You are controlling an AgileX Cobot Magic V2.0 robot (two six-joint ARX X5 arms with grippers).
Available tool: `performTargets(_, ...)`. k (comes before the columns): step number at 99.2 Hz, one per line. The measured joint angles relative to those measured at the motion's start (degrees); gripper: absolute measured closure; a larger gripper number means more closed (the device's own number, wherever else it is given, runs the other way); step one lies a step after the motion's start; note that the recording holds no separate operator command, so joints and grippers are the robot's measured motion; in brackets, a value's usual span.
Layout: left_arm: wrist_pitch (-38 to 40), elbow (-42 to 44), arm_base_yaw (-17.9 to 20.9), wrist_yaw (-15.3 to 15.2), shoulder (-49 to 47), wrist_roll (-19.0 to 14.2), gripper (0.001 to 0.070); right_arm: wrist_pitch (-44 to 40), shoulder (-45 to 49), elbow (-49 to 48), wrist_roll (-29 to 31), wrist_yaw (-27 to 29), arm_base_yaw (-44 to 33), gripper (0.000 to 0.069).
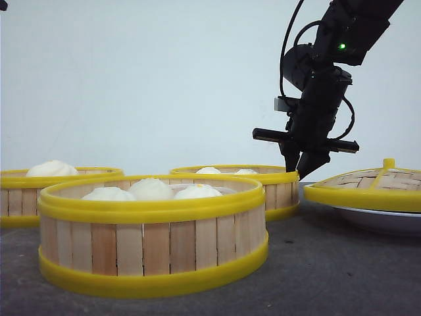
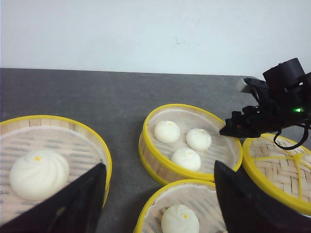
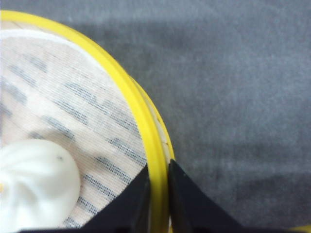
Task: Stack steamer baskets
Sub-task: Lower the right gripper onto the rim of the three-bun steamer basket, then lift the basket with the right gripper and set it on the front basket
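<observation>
The right gripper (image 3: pixel 158 194) had its jaws clamped on the rim of the far basket (image 1: pixel 276 181), which sat on the tabletop (image 1: pixel 329 263) behind the near basket (image 1: pixel 152 230). A third basket (image 1: pixel 26 191) stood left of it, a lid (image 1: pixel 375 187) right. The left gripper (image 2: pixel 160 199) hovered, jaws apart.
</observation>
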Motion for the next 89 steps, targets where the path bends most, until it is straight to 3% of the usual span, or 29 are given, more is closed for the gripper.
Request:
performTargets(22, -2.19, 0.0, 0.0, 0.0, -0.96, 0.02, 0.0283, -0.74, -1.53, 0.26, 1.68, 0.39, -0.42, 0.066)
performTargets(40, -4.35, 0.0, 0.0, 0.0, -3.21, 0.26, 0.0283, -1.99, -10.73, 1.18, 0.85, -2.12, -1.44, 0.066)
performTargets(66, -7.52, 0.0, 0.0, 0.0, -7.3, 1.79, 0.0283, -9.44, -26.67, 2.56, -6.36, -5.31, -0.5, 0.066)
performTargets(89, -10.32, 0.0, 0.0, 0.02, -8.11, 1.79, 0.0283, -17.44, -29.35, 2.56, -11.78, -10.54, 4.96, 0.066)
